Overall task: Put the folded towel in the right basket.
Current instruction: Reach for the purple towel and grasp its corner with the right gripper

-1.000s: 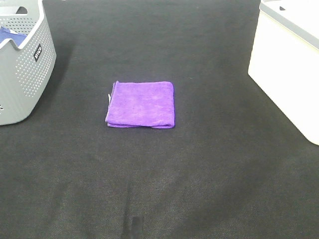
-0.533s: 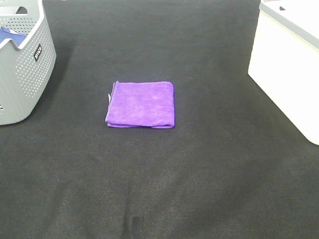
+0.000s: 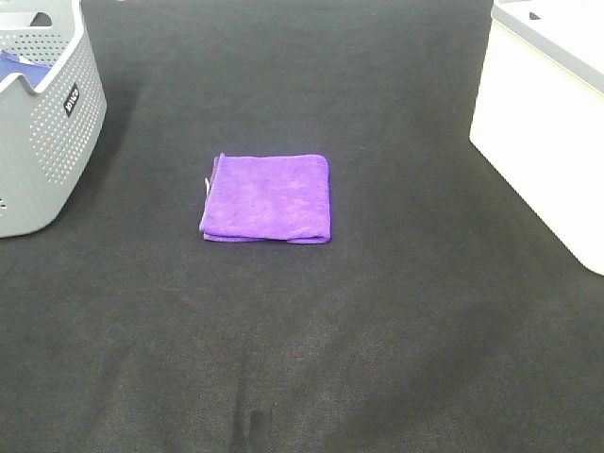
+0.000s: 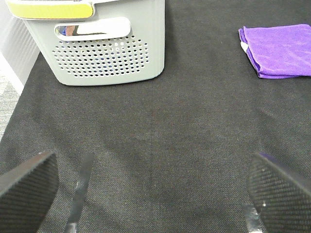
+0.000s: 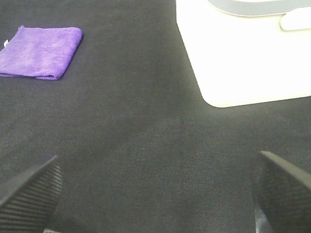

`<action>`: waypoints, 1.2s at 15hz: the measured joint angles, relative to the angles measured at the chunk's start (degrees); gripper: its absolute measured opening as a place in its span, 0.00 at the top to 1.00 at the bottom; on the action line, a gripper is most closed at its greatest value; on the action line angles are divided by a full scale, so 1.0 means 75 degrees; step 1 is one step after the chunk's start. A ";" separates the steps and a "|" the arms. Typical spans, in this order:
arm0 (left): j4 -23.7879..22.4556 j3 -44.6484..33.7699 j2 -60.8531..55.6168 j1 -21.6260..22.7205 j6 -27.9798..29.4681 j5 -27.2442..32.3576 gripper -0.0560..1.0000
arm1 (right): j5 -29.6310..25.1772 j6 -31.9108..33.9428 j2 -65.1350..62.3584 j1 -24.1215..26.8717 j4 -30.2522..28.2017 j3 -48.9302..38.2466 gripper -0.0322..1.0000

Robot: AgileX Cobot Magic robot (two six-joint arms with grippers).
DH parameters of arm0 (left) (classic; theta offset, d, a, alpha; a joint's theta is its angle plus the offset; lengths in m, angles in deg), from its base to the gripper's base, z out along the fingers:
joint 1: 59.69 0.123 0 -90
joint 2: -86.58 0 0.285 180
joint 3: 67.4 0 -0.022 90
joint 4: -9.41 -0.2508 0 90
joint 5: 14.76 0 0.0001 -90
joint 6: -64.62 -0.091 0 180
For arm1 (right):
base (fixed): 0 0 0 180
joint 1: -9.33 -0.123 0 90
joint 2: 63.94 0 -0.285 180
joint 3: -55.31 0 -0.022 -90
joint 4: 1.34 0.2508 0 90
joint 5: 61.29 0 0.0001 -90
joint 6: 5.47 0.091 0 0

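Note:
A folded purple towel (image 3: pixel 267 198) lies flat on the black cloth in the middle of the table. It also shows in the left wrist view (image 4: pixel 279 49) and in the right wrist view (image 5: pixel 41 45). The white right basket (image 3: pixel 547 113) stands at the right edge and shows in the right wrist view (image 5: pixel 243 53). My left gripper (image 4: pixel 155 194) is open and empty, well short of the towel. My right gripper (image 5: pixel 155 194) is open and empty, near the basket's front. Neither arm shows in the high view.
A grey perforated basket (image 3: pixel 42 123) with dark blue cloth inside stands at the far left; the left wrist view shows it (image 4: pixel 104 48) with a yellow-green rim. The table's left edge (image 4: pixel 12 97) shows there too.

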 joint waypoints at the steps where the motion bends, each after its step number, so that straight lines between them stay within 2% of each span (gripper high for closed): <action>1: 0.0000 0.0000 0.0000 0.0000 0.0000 0.0000 0.01 | 0.0000 0.0008 0.0000 0.0000 0.0000 0.0000 0.02; 3: 0.0000 0.0000 0.0000 0.0000 0.0000 0.0000 0.01 | -0.0046 0.0657 0.0963 0.0000 0.0237 0.0275 0.02; 5: 0.0000 0.0000 0.0000 0.0000 0.0000 0.0000 0.01 | -0.0130 0.0703 0.2727 0.0000 0.0588 0.0840 0.02; 6: 0.0000 0.0000 0.0000 0.0000 0.0000 0.0000 0.01 | -0.0130 0.0703 0.2727 0.0000 0.0588 0.0840 0.02; 8: 0.0000 0.0000 0.0000 0.0000 0.0000 0.0000 0.01 | -0.0229 0.0703 0.4431 0.0000 0.1008 0.1536 0.02; 10: 0.0000 0.0000 0.0000 0.0000 0.0000 0.0000 0.01 | 0.0038 0.0718 0.5814 0.0000 0.1154 0.2047 0.02; 13: 0.0000 0.0000 0.0000 0.0000 0.0000 0.0000 0.01 | 0.0779 0.0688 0.7242 0.0000 0.1505 0.2215 0.02; 14: 0.0000 0.0000 0.0000 0.0000 0.0000 0.0000 0.01 | 0.1077 0.0535 0.7647 0.0000 0.1711 0.2238 0.02; 16: 0.0000 0.0000 0.0000 0.0000 0.0000 0.0000 0.01 | 0.1558 -0.0237 0.8480 0.0000 0.2651 0.2590 0.02; 17: 0.0000 0.0000 0.0000 0.0000 0.0000 0.0000 0.01 | 0.1742 -0.1154 0.9351 0.0000 0.3743 0.3117 0.02; 18: 0.0000 0.0000 0.0000 0.0000 0.0000 0.0000 0.01 | 0.1780 -0.1811 0.9916 0.0000 0.4500 0.3461 0.02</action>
